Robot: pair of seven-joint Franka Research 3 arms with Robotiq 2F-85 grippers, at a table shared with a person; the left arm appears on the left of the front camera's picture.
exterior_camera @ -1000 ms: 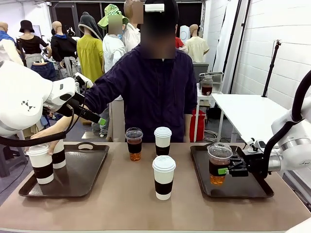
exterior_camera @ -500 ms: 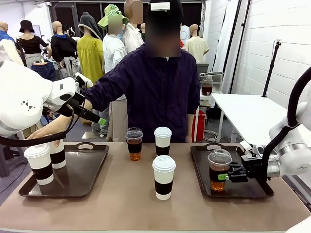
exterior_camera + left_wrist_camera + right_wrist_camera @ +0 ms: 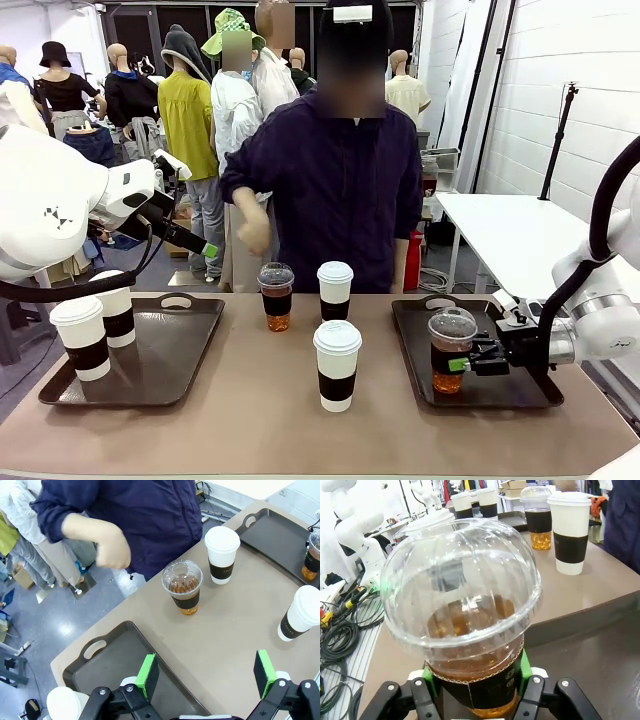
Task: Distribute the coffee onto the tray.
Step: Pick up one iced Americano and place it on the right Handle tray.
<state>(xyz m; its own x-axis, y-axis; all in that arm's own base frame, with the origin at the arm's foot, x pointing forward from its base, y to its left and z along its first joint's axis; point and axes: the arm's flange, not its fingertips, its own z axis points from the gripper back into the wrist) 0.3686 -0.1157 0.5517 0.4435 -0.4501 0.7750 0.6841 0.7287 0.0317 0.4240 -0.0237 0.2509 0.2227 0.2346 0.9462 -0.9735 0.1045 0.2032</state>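
On the right tray stands a clear dome-lidded cup of amber drink. My right gripper is shut on its dark sleeve, the green pads against both sides of the cup. Two white cups stand on the left tray. Between the trays are a clear cup, a white cup behind it to the right, and a nearer white cup. My left gripper hangs open and empty high over the left tray.
A person stands at the far side of the table, one hand held beside the waist. The table's bare brown top lies between the two trays. A white side table stands behind at the right.
My right gripper has lowered the clear cup onto the right tray. The person's hand has let go of the white cup on the left tray and pulled back.
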